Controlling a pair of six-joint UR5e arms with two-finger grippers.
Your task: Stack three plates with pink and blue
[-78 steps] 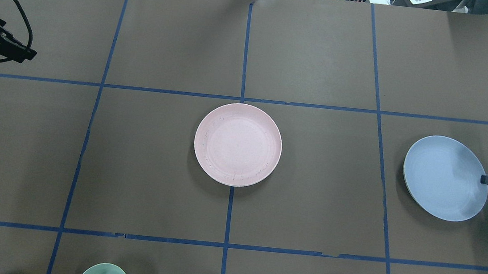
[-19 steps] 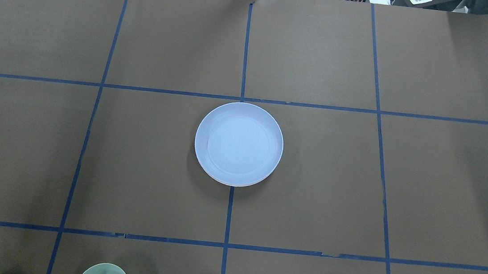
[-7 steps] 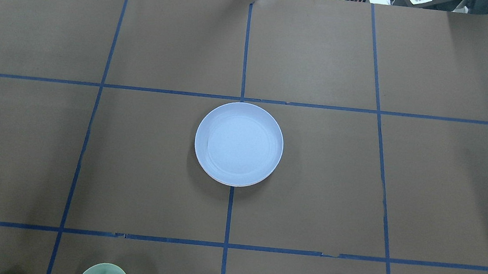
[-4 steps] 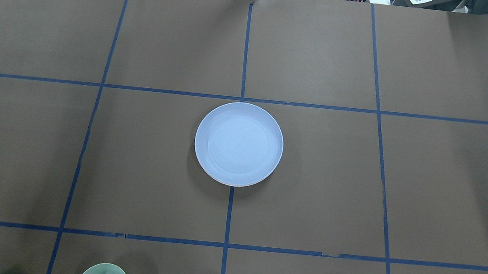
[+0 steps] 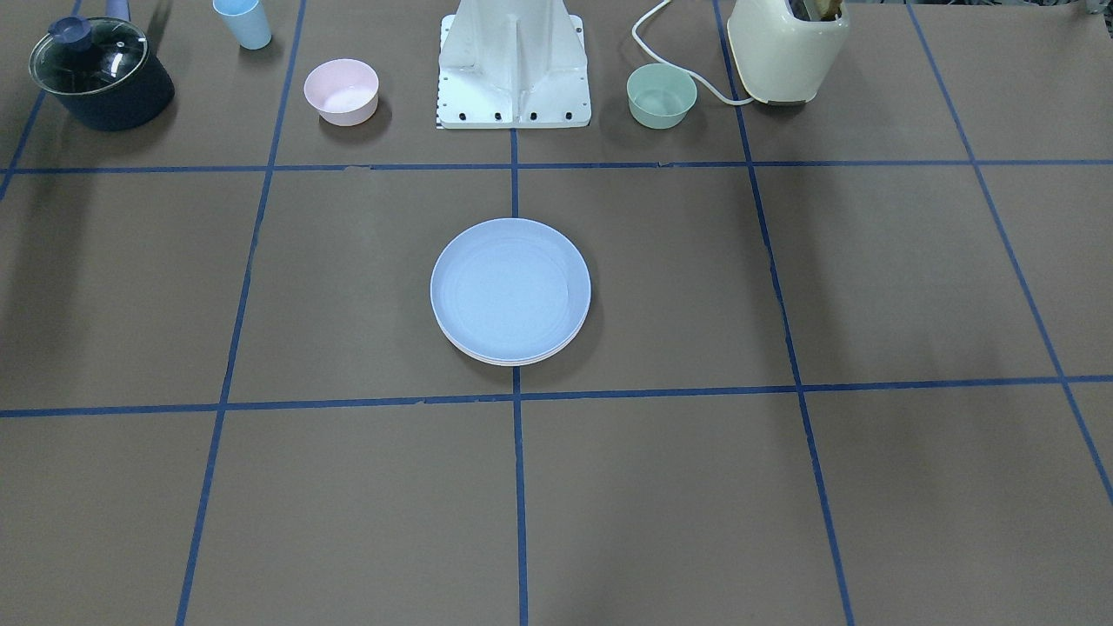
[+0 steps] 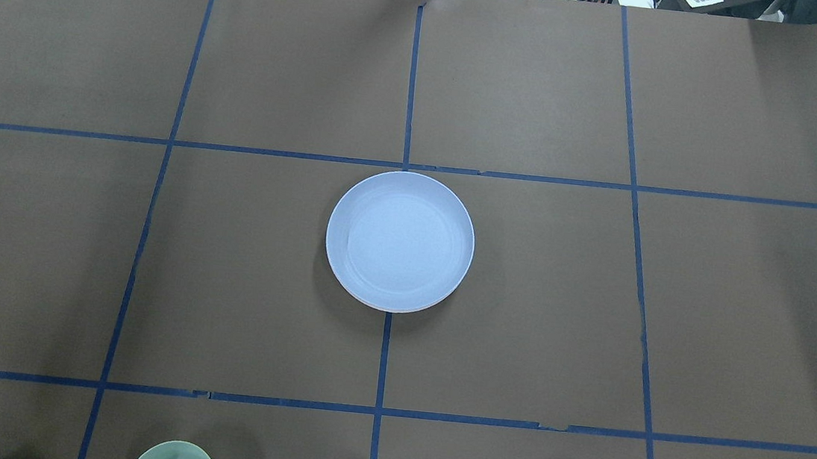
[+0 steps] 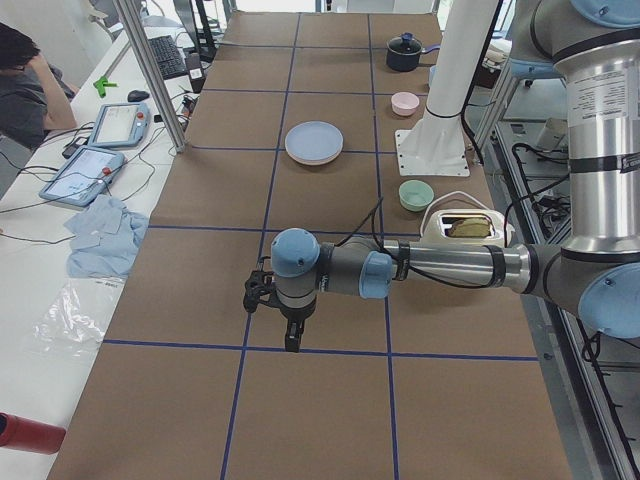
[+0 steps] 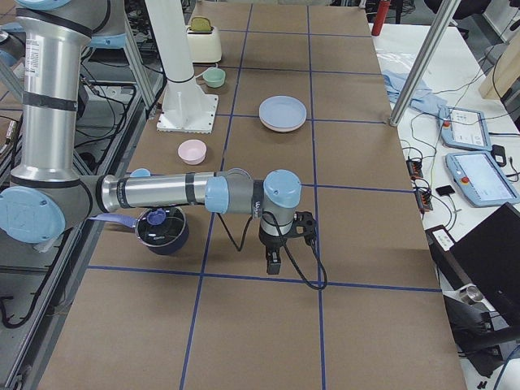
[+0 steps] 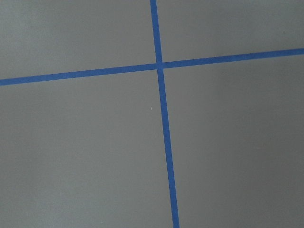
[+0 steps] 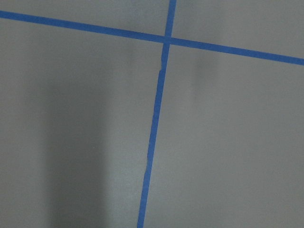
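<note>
The light blue plate [image 6: 400,241] lies on top of the stack at the table's middle, also seen in the front view [image 5: 510,291]. A pale pink rim [image 5: 513,360] of the plate under it shows at the stack's near edge. The cream plate is hidden or not separable in the stack. My left gripper [image 7: 293,340] shows only in the exterior left view, pointing down over the table far from the stack; I cannot tell if it is open. My right gripper [image 8: 274,262] shows only in the exterior right view, likewise far from the stack; its state cannot be told. Both wrist views show only brown paper and blue tape.
Along the robot's side stand a small pink bowl [image 5: 341,90], a green bowl [image 5: 661,96], a light blue cup [image 5: 243,22], a dark pot with a glass lid [image 5: 100,72], a cream toaster [image 5: 787,48] and the white robot base [image 5: 513,61].
Earlier my right gripper held the blue plate at the right and the pink plate lay bare in the middle. Now the blue plate lies on the pink one. Nothing moved in the last second.
</note>
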